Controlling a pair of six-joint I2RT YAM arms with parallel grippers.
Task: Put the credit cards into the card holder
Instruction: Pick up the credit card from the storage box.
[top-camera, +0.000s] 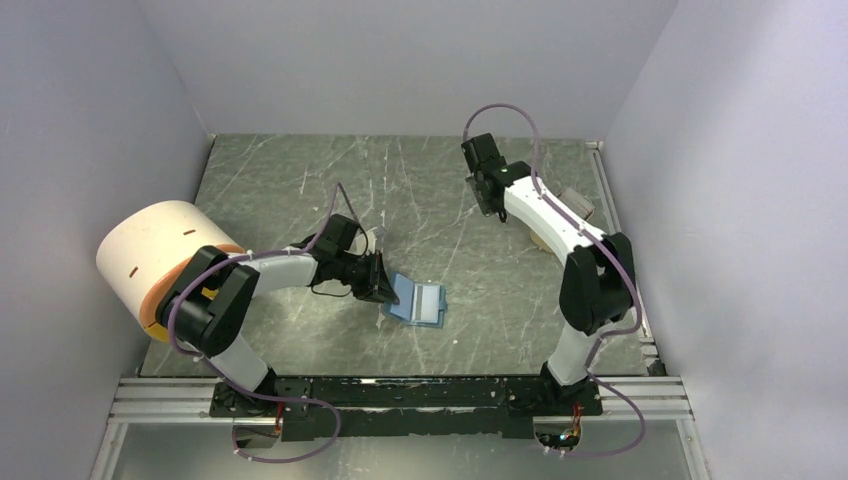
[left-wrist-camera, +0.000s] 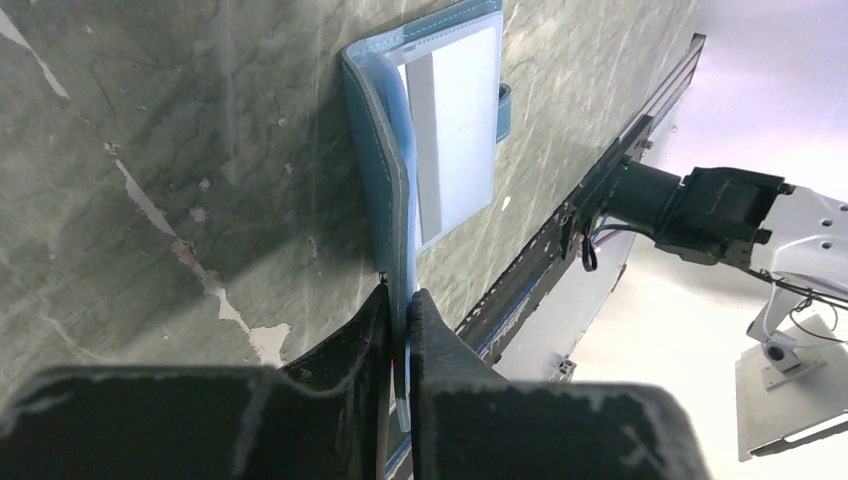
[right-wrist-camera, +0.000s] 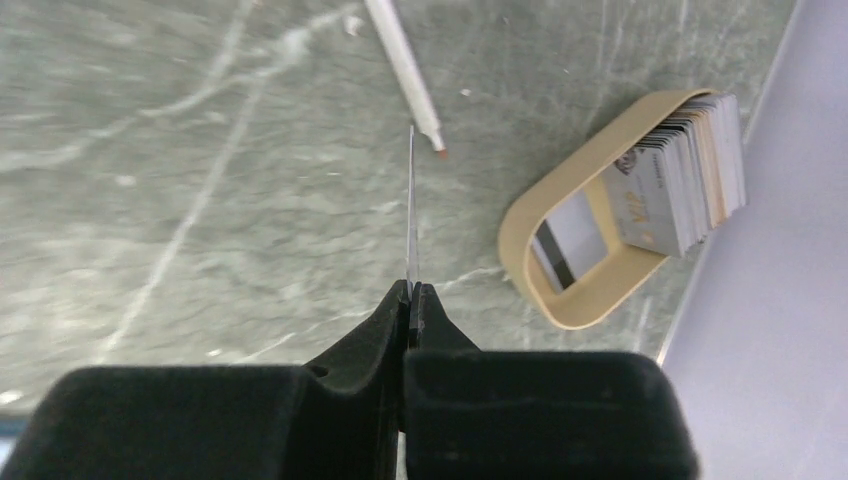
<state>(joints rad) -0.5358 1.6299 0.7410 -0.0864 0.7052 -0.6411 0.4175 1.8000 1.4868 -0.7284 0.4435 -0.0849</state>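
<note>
The teal-blue card holder (top-camera: 418, 302) lies open on the marble table, in front of the left arm. My left gripper (top-camera: 378, 280) is shut on its left flap; the left wrist view shows the thin blue flap (left-wrist-camera: 380, 170) pinched between the jaws of the left gripper (left-wrist-camera: 402, 295). A pale card (left-wrist-camera: 455, 130) sits in the holder's right half. My right gripper (top-camera: 492, 200) hangs over the far right of the table. In the right wrist view it (right-wrist-camera: 411, 288) is shut on one thin credit card (right-wrist-camera: 411, 210), seen edge-on.
A tan tray (right-wrist-camera: 520, 270) near the right wall holds several more cards (right-wrist-camera: 690, 175) standing on edge. Beyond the held card a thin white stick (right-wrist-camera: 405, 70) lies on the table. A large cream cylinder (top-camera: 160, 255) stands at the left, beside the left arm.
</note>
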